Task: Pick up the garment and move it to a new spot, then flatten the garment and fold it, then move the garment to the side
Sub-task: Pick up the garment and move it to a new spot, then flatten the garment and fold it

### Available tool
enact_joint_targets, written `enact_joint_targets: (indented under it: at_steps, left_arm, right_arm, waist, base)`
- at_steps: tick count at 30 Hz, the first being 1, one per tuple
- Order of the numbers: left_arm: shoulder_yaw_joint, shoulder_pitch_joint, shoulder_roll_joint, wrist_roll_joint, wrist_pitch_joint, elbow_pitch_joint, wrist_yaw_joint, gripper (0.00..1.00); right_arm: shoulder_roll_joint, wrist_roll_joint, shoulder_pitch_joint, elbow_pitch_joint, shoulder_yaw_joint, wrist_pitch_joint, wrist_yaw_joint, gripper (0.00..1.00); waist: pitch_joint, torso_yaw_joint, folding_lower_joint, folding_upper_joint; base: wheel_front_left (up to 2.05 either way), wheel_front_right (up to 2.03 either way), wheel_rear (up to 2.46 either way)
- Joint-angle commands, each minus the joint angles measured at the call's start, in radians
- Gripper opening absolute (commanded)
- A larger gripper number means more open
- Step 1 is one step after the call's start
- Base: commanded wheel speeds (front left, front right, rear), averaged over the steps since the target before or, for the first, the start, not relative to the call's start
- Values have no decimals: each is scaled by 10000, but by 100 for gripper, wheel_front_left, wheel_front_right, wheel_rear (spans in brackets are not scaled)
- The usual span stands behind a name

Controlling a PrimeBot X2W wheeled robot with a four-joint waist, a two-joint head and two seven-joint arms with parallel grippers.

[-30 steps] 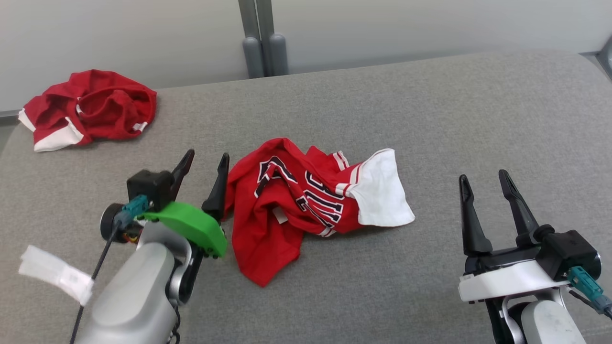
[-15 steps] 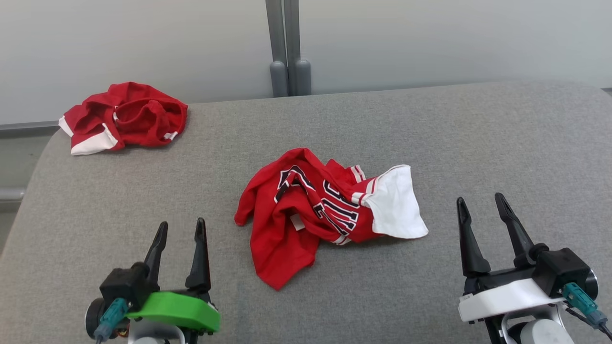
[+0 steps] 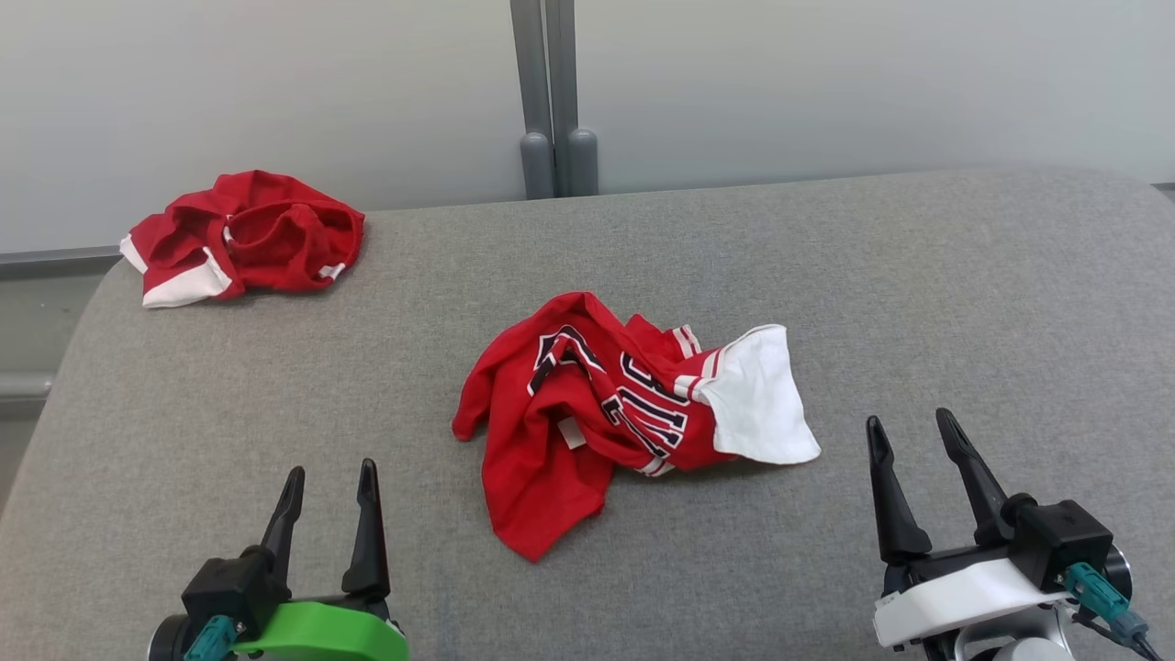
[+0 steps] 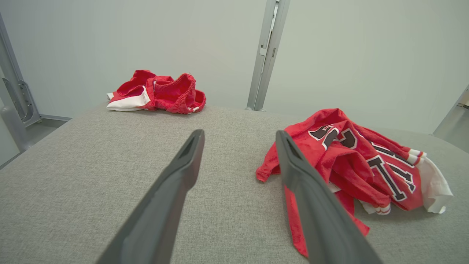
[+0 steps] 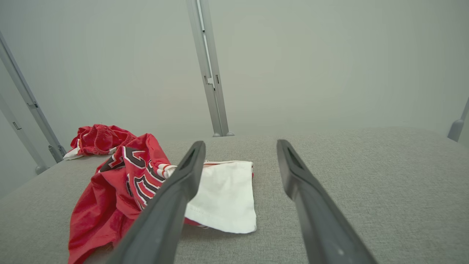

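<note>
A crumpled red garment (image 3: 587, 413) with dark lettering and a white panel lies in the middle of the grey padded table (image 3: 964, 303). It also shows in the left wrist view (image 4: 351, 157) and the right wrist view (image 5: 124, 183). My left gripper (image 3: 330, 482) stands open at the lower left, apart from the garment, with nothing between its fingers. At the lower right my right gripper (image 3: 909, 431) is open too, just right of the white panel and not touching it. Left fingers (image 4: 183, 172) and right fingers (image 5: 296, 176) frame bare table.
A second bunched red and white garment (image 3: 243, 234) lies at the table's far left corner, also in the left wrist view (image 4: 157, 91). A grey post (image 3: 551, 92) rises behind the far edge against a pale wall. The table's left edge (image 3: 55, 404) drops off.
My left gripper has drawn back from beside the garment to the lower left, still open. The head camera has shifted, so the whole scene sits lower and more to the right. The garment lies unchanged.
</note>
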State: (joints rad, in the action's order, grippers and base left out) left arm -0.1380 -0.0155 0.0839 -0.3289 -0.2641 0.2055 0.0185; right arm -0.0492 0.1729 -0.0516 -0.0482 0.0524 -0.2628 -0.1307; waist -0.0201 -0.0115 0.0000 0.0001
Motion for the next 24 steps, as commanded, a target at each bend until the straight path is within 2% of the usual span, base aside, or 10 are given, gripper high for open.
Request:
enact_joint_targets:
  at_steps: [1, 17, 24]
  left_arm:
    - [83, -167, -25, 68, -5, 45, 73, 100]
    - [468, -131, -285, 483, -6, 330, 433, 100]
    - [367, 23, -318, 591, -4, 332, 508, 100]
  right_arm:
    - [-22, 16, -36, -12, 9, -31, -1, 100]
    - [-22, -58, -38, -34, -21, -31, -1, 100]
    - [-20, -290, -70, -392, 224, -31, -1, 100]
  waist:
    - [-5, 5, 0, -1]
    - [63, 80, 0, -1]
    - [208, 387, 0, -1]
  base:
    - [0, 0, 0]
    - [0, 0, 0]
    - [0, 0, 0]
